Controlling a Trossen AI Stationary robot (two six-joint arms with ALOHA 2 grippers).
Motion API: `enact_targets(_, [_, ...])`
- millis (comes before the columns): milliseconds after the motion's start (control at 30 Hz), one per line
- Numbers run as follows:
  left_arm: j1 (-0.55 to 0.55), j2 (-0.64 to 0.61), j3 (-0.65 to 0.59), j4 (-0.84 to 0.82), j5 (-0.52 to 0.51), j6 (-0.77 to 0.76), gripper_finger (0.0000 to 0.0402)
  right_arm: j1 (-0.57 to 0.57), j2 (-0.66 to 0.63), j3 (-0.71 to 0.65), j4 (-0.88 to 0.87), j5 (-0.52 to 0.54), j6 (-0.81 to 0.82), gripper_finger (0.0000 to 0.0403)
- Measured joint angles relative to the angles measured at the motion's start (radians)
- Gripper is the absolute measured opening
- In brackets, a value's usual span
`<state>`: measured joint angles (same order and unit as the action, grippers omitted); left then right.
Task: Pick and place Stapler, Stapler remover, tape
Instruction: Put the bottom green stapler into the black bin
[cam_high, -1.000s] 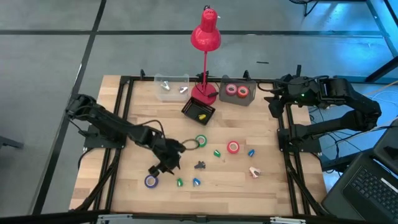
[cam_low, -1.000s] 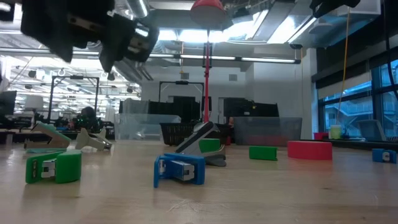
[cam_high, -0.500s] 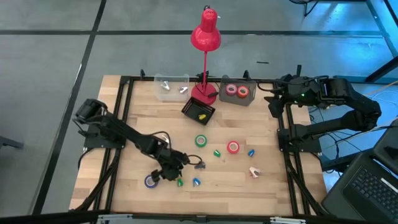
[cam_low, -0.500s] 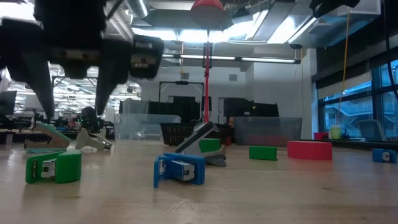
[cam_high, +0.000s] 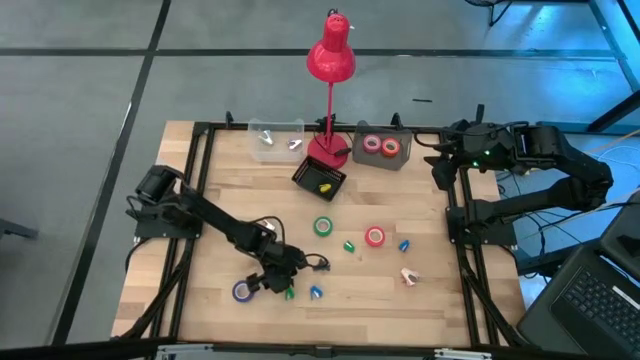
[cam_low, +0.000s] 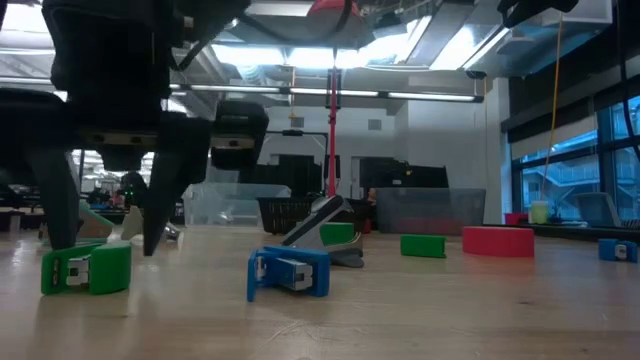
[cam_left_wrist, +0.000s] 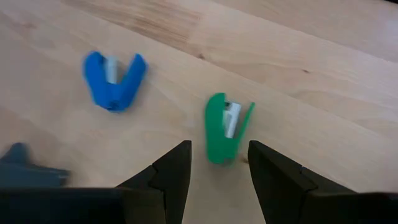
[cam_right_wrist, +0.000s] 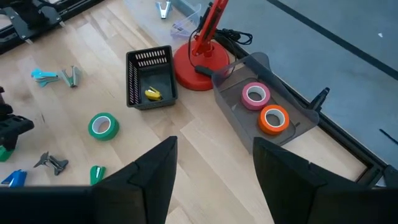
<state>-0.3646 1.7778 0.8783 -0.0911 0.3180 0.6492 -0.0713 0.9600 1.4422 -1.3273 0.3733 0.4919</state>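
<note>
My left gripper is open, low over the near-left part of the table, pointing down. Its fingers stand on either side of a small green staple remover that lies flat on the wood; they do not touch it. A blue staple remover lies beside it, and a dark grey stapler just beyond. Tape rolls lie flat: purple-blue, green, red. My right gripper waits, open, above the table's far right corner.
A clear bin at the far edge holds a pink and an orange tape roll. A black basket and a red desk lamp's base stand mid-far; another clear bin lies far left. More small staple removers dot the right.
My left gripper has moved toward the table's near edge, away from the green tape roll, and come down until its fingertips stand near the wood around the green staple remover. Nothing on the table has shifted.
</note>
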Motion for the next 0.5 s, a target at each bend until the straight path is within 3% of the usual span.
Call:
enact_targets(333, [0.001, 0.031, 0.000, 0.050, 0.015, 0.029, 0.0156, 0.000, 0.000, 0.000, 0.000, 0.000, -0.003, 0.0210])
enact_targets(500, [0.001, 0.031, 0.000, 0.051, 0.023, 0.037, 0.0116, 0.000, 0.000, 0.000, 0.000, 0.000, -0.006, 0.0210])
